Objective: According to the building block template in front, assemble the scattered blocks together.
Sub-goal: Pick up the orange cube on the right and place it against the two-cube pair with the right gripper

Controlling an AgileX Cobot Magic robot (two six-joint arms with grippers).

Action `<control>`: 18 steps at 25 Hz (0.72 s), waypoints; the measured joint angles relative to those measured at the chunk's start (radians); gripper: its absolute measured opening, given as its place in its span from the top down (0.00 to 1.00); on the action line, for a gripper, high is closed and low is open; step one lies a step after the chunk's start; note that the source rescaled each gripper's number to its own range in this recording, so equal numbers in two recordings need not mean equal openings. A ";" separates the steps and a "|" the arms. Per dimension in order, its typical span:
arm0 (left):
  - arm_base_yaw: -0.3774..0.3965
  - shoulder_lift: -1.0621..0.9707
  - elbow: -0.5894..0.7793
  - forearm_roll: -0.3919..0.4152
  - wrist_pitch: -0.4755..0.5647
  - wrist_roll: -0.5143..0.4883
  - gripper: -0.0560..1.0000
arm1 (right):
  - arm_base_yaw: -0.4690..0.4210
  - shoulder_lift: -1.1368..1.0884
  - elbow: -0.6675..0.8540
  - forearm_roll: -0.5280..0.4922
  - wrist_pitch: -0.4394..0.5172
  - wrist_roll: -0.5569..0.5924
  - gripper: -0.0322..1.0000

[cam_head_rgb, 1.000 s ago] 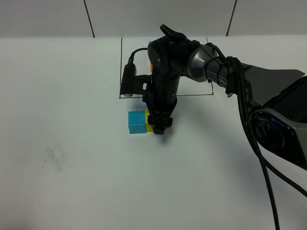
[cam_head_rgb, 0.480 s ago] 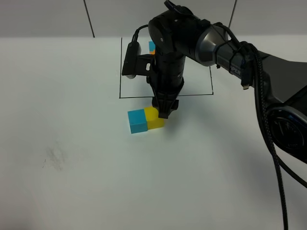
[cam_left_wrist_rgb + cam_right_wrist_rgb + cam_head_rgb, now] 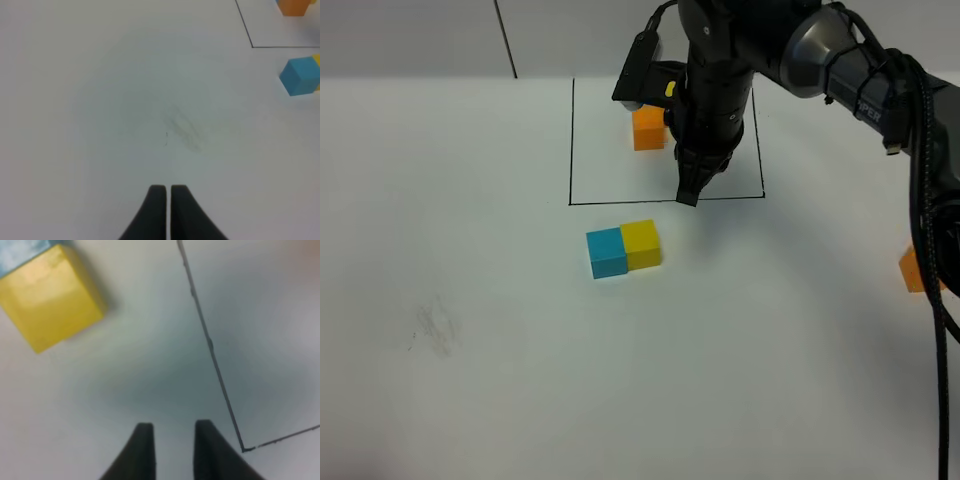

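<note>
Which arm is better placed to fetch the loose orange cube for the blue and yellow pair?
Right. The orange cube lies at the right edge of the table, on that arm's side, and the right gripper is empty. The left gripper hangs shut, far from it.

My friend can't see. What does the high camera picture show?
A black robot arm hangs its jaws over the front line of a drawn black rectangle. Just outside sit a blue cube and yellow cube, touching; an orange cube sits inside, and a second orange cube far right.
</note>
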 joint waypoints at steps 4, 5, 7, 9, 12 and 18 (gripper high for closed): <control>0.000 0.000 0.000 0.000 0.000 0.000 0.94 | -0.017 -0.034 0.006 -0.001 -0.001 0.036 0.95; 0.000 0.000 0.000 0.000 0.000 0.000 0.94 | -0.021 -0.044 0.021 -0.002 -0.002 0.043 0.95; 0.000 0.000 0.000 0.000 0.000 0.000 0.94 | -0.037 -0.068 0.075 -0.003 -0.002 0.057 0.96; 0.000 0.000 0.000 0.000 0.000 0.000 0.94 | -0.053 -0.096 0.133 -0.005 0.000 0.075 0.96; 0.000 0.000 0.000 0.000 0.000 0.000 0.94 | -0.085 -0.148 0.233 -0.010 0.002 0.099 0.96; 0.000 0.000 0.000 0.000 0.000 0.000 0.94 | -0.160 -0.300 0.454 -0.013 -0.010 0.131 0.96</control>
